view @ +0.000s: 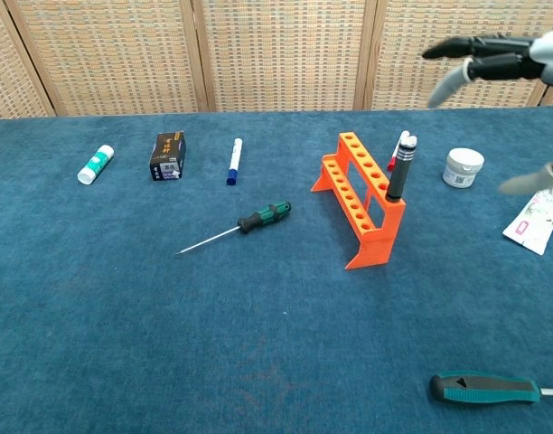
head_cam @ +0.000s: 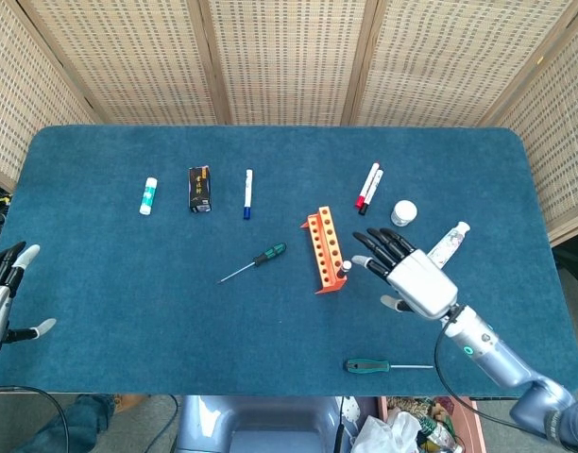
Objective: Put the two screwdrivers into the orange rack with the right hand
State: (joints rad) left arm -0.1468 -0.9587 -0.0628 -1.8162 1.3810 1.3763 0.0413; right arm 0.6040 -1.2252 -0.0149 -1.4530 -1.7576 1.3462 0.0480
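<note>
Two screwdrivers lie loose on the bench (head_cam: 100, 311), neither in the orange rack (head_cam: 325, 249) yet; a dark, grey-capped tool (view: 398, 169), which I cannot identify, stands upright in the rack's near end hole.

Item one: the green-handled screwdriver (head_cam: 351, 364), near the bench's front edge, long axis parallel to that edge, handle toward the left, thin shaft pointing right. It sits toward the front edge from your right hand (head_cam: 416, 283), which hovers just right of the rack with fingers (head_cam: 379, 247) spread and holding nothing.

Item two: the smaller green-and-black screwdriver (head_cam: 268, 254), left of the rack, lying diagonally, handle nearest the rack, tip pointing toward the front-left corner.

Your left hand (head_cam: 1, 283) waits at the bench's left edge, fingers apart, empty.

Judgement: item one is the nearer of the two for your right hand; bring it toward the front edge and close across the handle.
</note>
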